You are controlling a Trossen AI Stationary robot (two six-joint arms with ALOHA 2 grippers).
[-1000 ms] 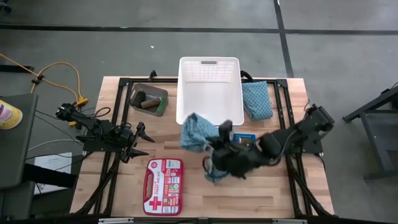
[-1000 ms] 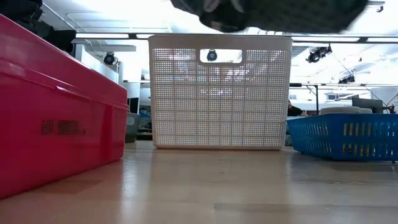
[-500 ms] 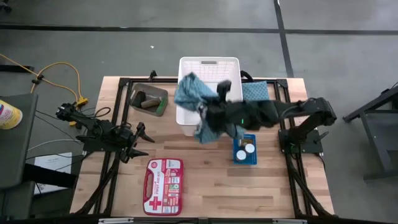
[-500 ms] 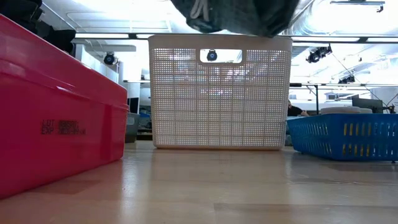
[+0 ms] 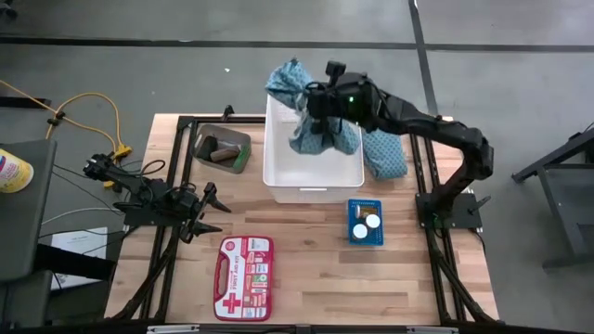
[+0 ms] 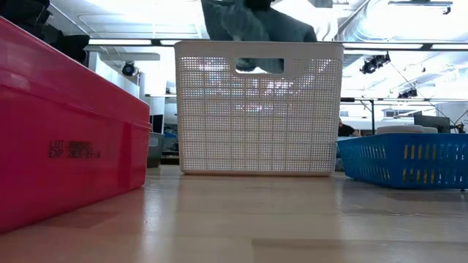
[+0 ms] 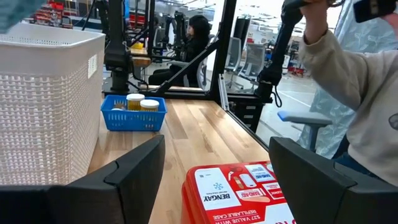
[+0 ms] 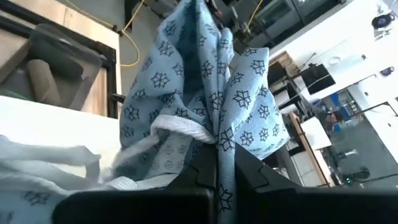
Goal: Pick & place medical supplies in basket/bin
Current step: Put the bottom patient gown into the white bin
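My right gripper (image 5: pixel 314 104) is shut on a teal patterned cloth (image 5: pixel 311 116) above the far half of the white latticed basket (image 5: pixel 278 176). In the low view the cloth (image 6: pixel 252 29) hangs over the basket (image 6: pixel 259 109). A second teal cloth (image 5: pixel 382 150) lies flat on the table, right of the basket. The dark grey bin (image 5: pixel 223 148) left of the basket holds brown and black rolls and a green piece. My left gripper (image 5: pixel 210 210) is open and empty at the table's left. My right gripper pinches a bunched gather of the cloth (image 8: pixel 219 140) between its two fingers, several layers together. The fingers come about level from the table's right. The cloth is clear of the table, part standing above the fingers and part hanging slack, its lower end (image 6: pixel 259 66) below the basket's rim.
A flat blue tray (image 5: pixel 365 223) with white-capped bottles stands near the basket's right front. A red first aid case (image 5: pixel 243 265) lies at the front, also in the left wrist view (image 7: pixel 242 193). A person's sleeve (image 7: pixel 348 93) shows beyond the table's edge.
My right gripper has gone from the table's middle toward the far edge and up, carrying the teal cloth. The cloth has gone from hanging over the table in front of the basket to hanging over the basket's far half. The blue tray is uncovered.
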